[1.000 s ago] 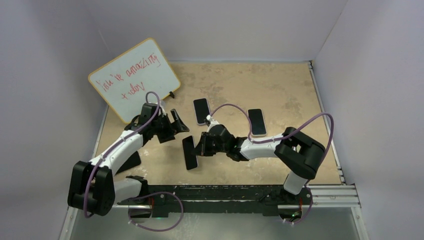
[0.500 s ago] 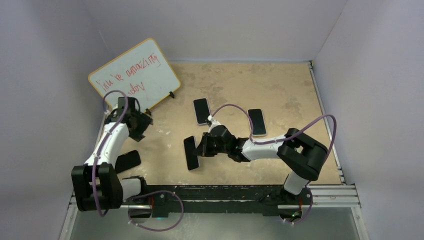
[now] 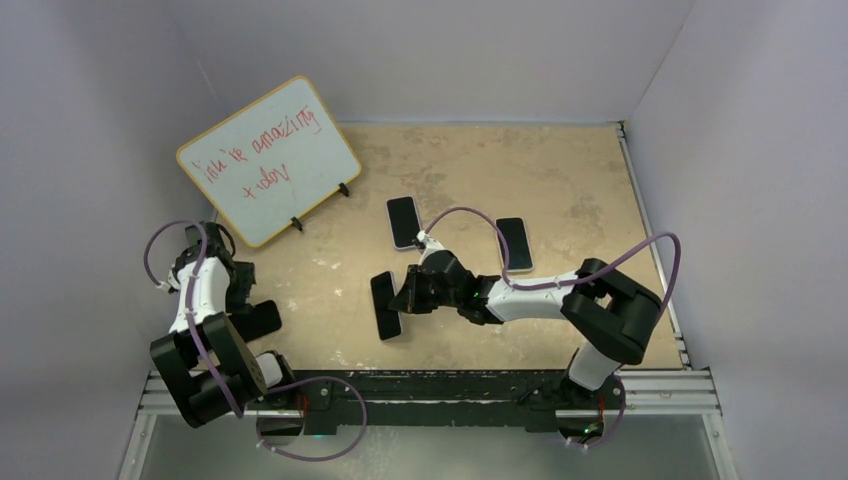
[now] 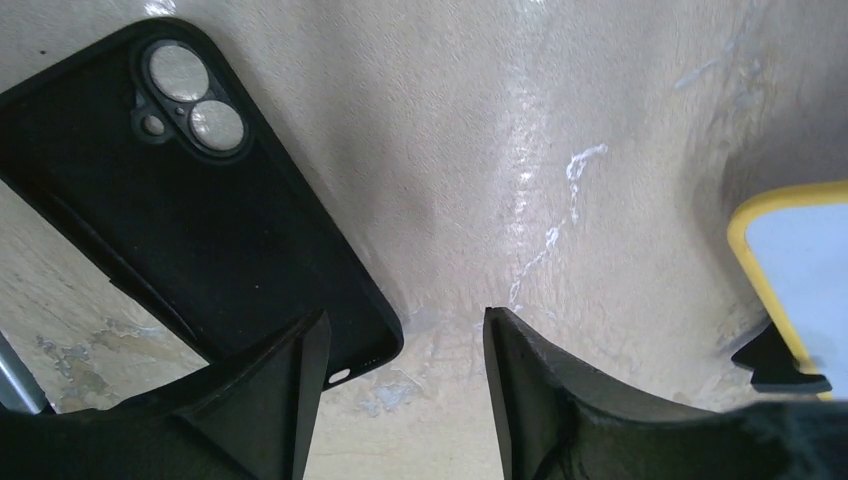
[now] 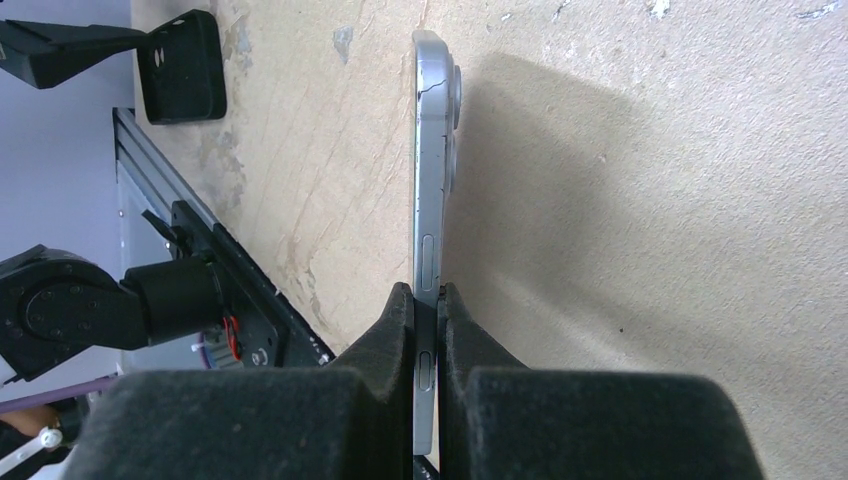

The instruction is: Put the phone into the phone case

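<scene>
Top view: left jaws lost behind own arm. Case (image 3: 262, 318) half under that arm. Whiteboard (image 3: 270, 160) scrawl in red, too small to read. Phone (image 3: 383, 308): right side tucked under right jaws.

Left wrist view: case runs off left edge, bottom corner behind finger (image 4: 270, 400). Whiteboard only a yellow corner, rest off right edge.

Right wrist view: phone edge-on, screen unseen, lower end swallowed between pads (image 5: 385, 330). Black block (image 5: 180, 65) top left, cannot tell what.

Black noted on phone case (image 4: 190, 210); silver on phone (image 5: 428, 200) edge. Mottled beige seen on table (image 3: 570, 170); yellow frame, red lettering on whiteboard (image 3: 270, 150).
</scene>
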